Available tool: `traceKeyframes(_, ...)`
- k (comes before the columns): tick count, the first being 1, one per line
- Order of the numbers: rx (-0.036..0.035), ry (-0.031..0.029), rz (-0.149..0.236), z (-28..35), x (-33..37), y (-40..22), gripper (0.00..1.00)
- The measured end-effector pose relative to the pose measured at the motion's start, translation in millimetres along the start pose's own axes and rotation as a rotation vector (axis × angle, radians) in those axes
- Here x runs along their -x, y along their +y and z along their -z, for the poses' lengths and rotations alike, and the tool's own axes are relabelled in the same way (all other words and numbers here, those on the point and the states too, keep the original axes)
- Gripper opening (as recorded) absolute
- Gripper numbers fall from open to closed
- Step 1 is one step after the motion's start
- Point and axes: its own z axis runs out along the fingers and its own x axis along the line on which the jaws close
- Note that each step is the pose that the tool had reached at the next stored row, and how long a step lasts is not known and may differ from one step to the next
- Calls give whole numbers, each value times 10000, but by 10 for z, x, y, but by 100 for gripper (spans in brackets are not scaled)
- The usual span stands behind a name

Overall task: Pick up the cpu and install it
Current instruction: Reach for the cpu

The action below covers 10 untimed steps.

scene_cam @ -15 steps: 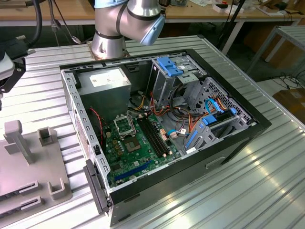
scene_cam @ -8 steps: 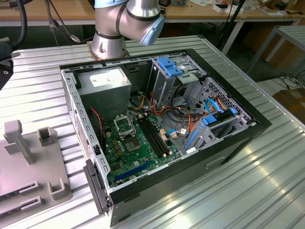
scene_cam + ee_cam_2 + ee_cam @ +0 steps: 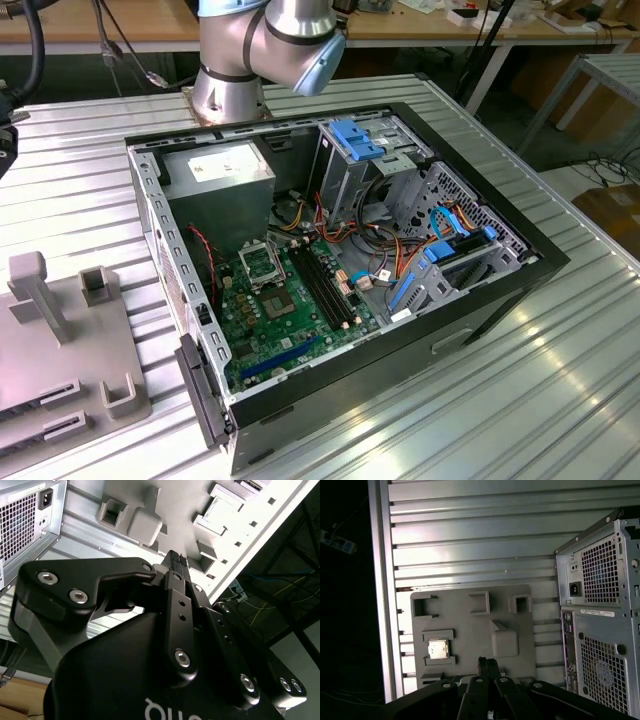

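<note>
The cpu [image 3: 438, 649] rests in a grey tray [image 3: 470, 630] — pincer [image 3: 487, 662] apart.

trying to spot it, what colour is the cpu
The cpu is silver-grey with a paler rim; clearest in the first wrist view.

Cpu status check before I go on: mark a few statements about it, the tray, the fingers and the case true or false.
1. The cpu lies in a recess of the grey tray. True.
2. The fingers grip the cpu. False: in the first wrist view they are shut on nothing, apart from the cpu.
3. The case lies open with its motherboard exposed. True.
4. The cpu sits in the motherboard's socket. False: the socket shows a dark centre, and the cpu is on the tray.
5. The tray is inside the case. False: it rests on the ribbed metal table beside the case.
</note>
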Motion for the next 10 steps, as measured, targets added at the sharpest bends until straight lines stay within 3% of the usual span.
traceKeyframes(5, 0, 0, -1, 0, -33, -2, 11)
traceKeyframes(10, -1, 19, 0, -11, -152, -24, 11)
